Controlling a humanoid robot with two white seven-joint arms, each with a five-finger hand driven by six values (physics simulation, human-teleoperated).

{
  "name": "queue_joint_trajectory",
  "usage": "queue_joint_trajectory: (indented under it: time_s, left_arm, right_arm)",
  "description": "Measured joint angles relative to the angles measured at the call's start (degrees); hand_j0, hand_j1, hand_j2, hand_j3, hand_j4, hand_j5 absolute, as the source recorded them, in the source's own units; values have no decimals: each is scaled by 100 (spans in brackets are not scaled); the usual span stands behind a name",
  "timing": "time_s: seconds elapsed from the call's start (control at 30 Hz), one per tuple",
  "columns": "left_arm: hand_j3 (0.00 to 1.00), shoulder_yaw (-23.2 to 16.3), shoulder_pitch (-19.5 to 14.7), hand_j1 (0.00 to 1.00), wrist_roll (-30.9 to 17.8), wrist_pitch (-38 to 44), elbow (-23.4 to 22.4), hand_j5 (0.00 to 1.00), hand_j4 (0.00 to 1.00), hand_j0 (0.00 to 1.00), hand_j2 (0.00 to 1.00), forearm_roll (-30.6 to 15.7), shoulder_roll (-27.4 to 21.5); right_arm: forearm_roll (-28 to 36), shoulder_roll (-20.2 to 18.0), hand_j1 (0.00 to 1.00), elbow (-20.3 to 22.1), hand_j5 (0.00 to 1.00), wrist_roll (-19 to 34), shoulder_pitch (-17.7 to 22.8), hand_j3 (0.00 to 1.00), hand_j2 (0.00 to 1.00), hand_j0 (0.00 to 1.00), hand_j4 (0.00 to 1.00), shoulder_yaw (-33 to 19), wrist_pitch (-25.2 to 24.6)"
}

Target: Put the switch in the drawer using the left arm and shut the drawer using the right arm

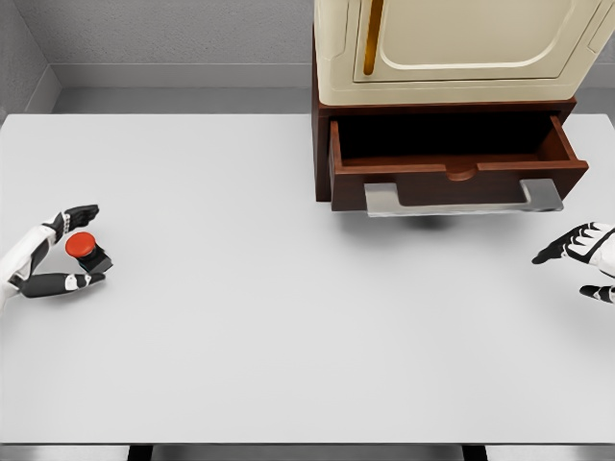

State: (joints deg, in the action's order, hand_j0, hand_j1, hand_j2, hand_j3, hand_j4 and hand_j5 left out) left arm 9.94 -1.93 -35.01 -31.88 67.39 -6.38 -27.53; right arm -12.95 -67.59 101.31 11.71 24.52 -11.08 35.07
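Spanning wide and pale grey beneath a grey back wall, the table (pixel 288 317); far left of the open drawer (pixel 452 158), cupping fingers around the red-capped switch (pixel 85 250), button facing up, the left hand (pixel 60 254); lying just right of the drawer, fingers spread, the right hand (pixel 581 252).

Red-capped switch (pixel 84 249) on black base, far left, brown drawer (pixel 454 163) pulled open, top right

A wide, flat, pale grey worktop (pixel 288 336) fills most of the view. At its far right stands a cream-coloured boxy appliance (pixel 461 48) with a rounded door panel and a vertical amber handle strip (pixel 372 36). Grey walls (pixel 173 29) rise behind.
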Motion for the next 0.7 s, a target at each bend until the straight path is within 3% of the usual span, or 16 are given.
queue_joint_trajectory:
  time_s: [0.4,0.7]
  left_arm:
    - [42,-4,35,42,1,-11,-3,42,42,42,42,-29,-3]
    - [36,54,-26,36,-2,26,332,36,36,36,36,-69,12]
  right_arm:
    - [0,-1,75,0,75,1,0,75,75,75,75,-7,0]
    - [-6,-1,75,-7,75,8,0,75,75,75,75,-8,0]
